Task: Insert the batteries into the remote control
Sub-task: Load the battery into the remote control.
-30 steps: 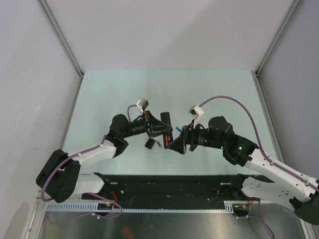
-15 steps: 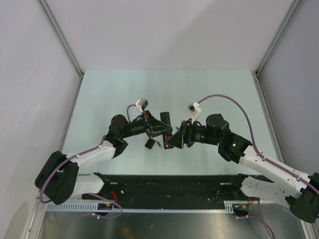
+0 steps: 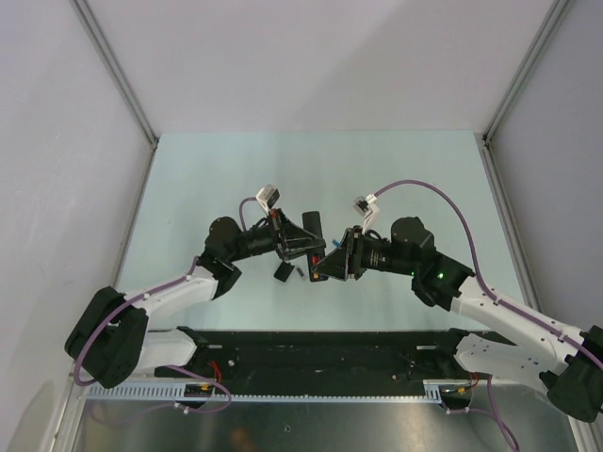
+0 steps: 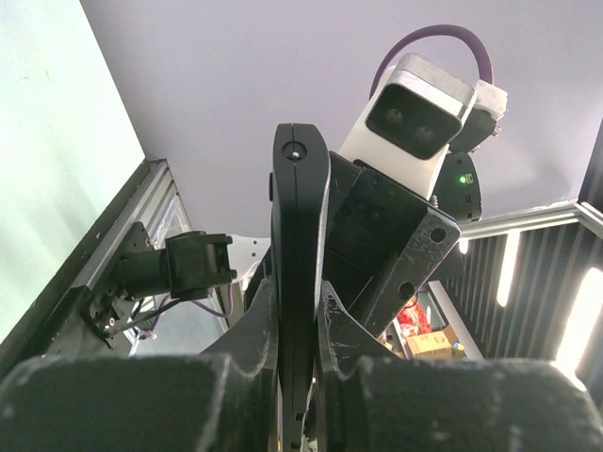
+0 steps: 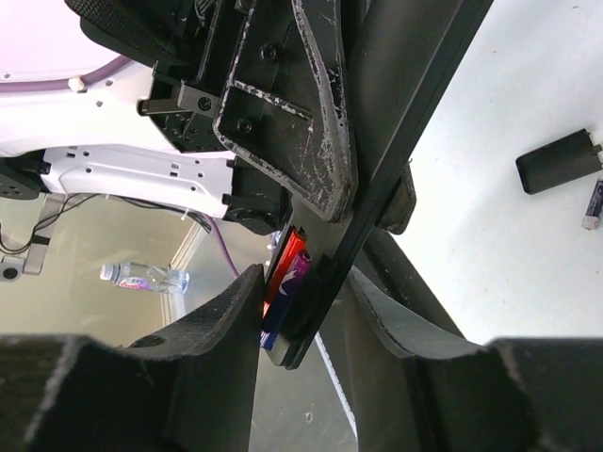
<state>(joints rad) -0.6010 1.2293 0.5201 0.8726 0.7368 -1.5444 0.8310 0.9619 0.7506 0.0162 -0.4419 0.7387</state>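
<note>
left gripper (image 4: 298,315) clamped tight on the remote control (image 4: 298,217), holding it flat off the table (image 5: 490,264). right gripper (image 5: 303,282) half-spread astride its lower end, where two batteries (image 5: 285,278), red-orange and purple, sit in the bay, mostly hidden by the fingers. can't tell if the right jaws actually press. back panel (image 5: 558,162) lies on the table, loose battery (image 5: 594,202) beside it, cut off by the frame edge
</note>
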